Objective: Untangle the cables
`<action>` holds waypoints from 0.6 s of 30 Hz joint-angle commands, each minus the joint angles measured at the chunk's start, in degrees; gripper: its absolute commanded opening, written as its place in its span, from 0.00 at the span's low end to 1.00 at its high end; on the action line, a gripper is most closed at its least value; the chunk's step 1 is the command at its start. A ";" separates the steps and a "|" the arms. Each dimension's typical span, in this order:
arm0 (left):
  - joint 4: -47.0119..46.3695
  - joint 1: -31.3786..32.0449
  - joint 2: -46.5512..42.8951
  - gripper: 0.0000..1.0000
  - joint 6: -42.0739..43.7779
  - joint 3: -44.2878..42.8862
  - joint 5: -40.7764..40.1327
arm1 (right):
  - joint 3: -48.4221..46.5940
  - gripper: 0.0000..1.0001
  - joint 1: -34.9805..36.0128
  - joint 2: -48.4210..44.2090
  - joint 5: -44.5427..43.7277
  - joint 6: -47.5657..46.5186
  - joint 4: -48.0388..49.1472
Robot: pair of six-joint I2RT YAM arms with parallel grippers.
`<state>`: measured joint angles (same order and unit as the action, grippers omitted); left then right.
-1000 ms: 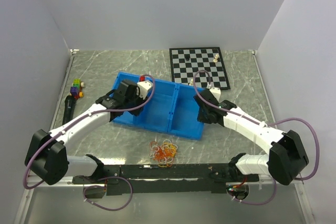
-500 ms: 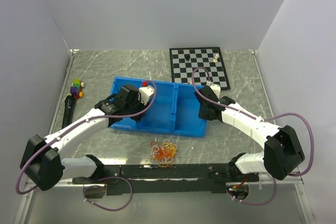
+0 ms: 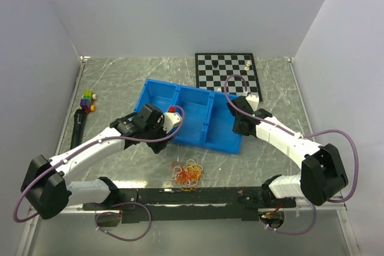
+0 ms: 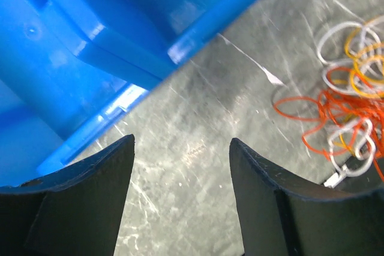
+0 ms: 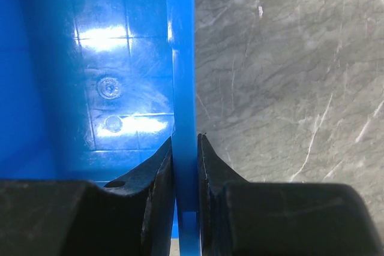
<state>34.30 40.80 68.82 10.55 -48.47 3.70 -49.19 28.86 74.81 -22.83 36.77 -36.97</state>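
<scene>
So the left claw (image 4: 181,148) hangs open, empty, just off the near edge of the blue bin (image 3: 192,105); the right claw (image 5: 185,143) is pinched on its right wall. The cables (image 3: 188,172) sit on the counter (image 3: 120,79) in front of the bin. Risk imo: dragging the bin forward plows into them.

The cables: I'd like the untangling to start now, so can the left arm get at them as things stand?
Probably yes. The left gripper is open and empty over bare table beside the blue bin, and the cables lie close by with nothing between.
</scene>
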 commanded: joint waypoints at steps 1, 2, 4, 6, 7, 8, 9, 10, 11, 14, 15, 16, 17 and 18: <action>3.04 0.07 -3.42 0.68 1.76 -2.95 3.85 | 0.50 0.05 -1.88 0.17 -7.14 0.49 -0.12; 3.31 0.07 -3.86 0.68 2.19 -2.86 4.55 | 0.50 0.07 -1.88 0.17 -6.79 0.14 -0.03; 3.14 0.07 -4.65 0.68 2.20 -2.60 3.60 | 1.20 0.18 -1.88 -0.36 -5.04 -1.17 0.84; 3.40 0.07 -5.36 0.68 2.20 -2.95 1.84 | 2.51 0.32 -1.88 -1.93 -3.72 -2.32 1.81; 3.31 0.16 -5.53 0.69 2.20 -3.47 1.14 | 3.22 0.39 -1.88 -2.81 -3.28 -2.67 2.16; 3.23 0.07 -5.88 0.70 2.20 -4.17 -0.61 | 4.01 0.43 -1.88 -3.61 -3.01 -3.11 2.43; 2.88 0.16 -6.23 0.71 2.37 -4.79 -1.85 | 4.45 0.46 -1.88 -4.40 -3.01 -3.20 2.34; 2.35 0.07 -6.41 0.73 2.46 -5.40 -3.51 | 4.89 0.49 -1.88 -5.10 -3.01 -3.37 2.34; 0.87 0.07 -6.50 0.76 2.29 -5.76 -6.40 | 4.89 0.52 -1.88 -5.54 -3.10 -3.46 2.17; -3.44 -1.76 -5.10 0.84 1.50 -7.51 -14.05 | 4.02 0.56 -1.88 -6.42 -3.54 -3.38 1.47; -4.85 -3.51 -3.96 0.84 0.97 -8.21 -16.08 | 3.75 0.57 -1.88 -6.69 -3.54 -3.38 1.29; -6.17 -6.23 -2.74 0.84 0.36 -9.27 -17.14 | 3.31 0.57 -1.97 -7.04 -3.28 -3.46 1.29; -7.05 -9.82 -0.81 0.84 -0.08 -10.32 -16.89 | 2.96 0.57 -1.88 -7.30 -3.10 -3.55 1.46; -8.02 -13.08 1.12 0.83 -0.87 -11.72 -16.45 | 2.70 0.57 -1.88 -7.74 -2.84 -3.64 1.55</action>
<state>33.32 36.86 65.32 12.27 -55.02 -5.76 -44.66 27.57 69.82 -23.62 34.35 -34.65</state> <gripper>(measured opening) 0.837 0.569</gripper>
